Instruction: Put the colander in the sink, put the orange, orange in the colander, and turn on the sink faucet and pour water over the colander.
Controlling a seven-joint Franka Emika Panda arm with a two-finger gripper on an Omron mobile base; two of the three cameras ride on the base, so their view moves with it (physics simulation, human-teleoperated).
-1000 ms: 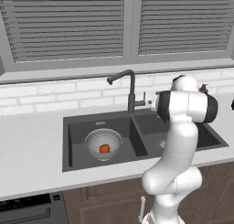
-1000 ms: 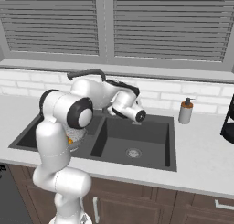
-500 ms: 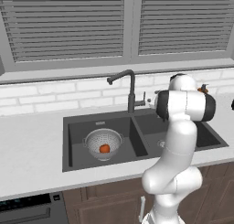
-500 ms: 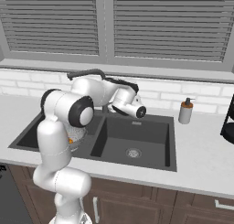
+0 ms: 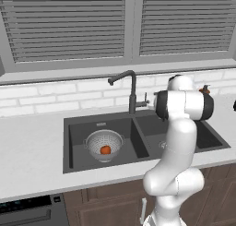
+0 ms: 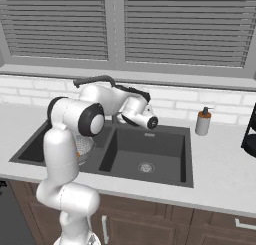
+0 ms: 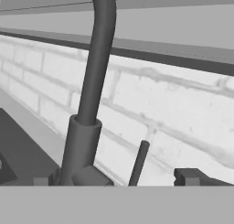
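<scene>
1. Arm: the white arm (image 5: 177,142) rises from the near edge of the table (image 5: 32,160) and bends forward over the sink (image 5: 73,163); in the right base view its hand reaches toward the back wall, over the divider between the two basins.
2. Fingers (image 7: 116,181): in the hand view two dark tips stand at the bottom, one far left (image 7: 41,180) and one far right (image 7: 189,176), set wide apart with nothing between them. They hold nothing.
3. Sink: dark grey, two basins. In the right base view the right basin shows a round silver drain (image 6: 145,167).
4. Colander (image 5: 104,143): a silver, holed bowl that sits upright on the floor of the left basin.
5. Orange (image 5: 105,150): one small fruit lies inside the colander, low in the bowl. I cannot tell where a second one is.
6. Faucet (image 5: 131,89): tall, dark, at the back of the sink behind the divider, its spout bent toward the left basin. In the hand view its column (image 7: 89,104) stands just ahead of the left finger, and a thin dark lever (image 7: 138,162) slants up between the two tips, near but apart from them.
7. Soap bottle (image 6: 202,122): on the table at the right rear of the sink, well apart from the hand.
8. Far: white brick wall (image 7: 183,113), then a window with closed blinds (image 6: 175,24).
</scene>
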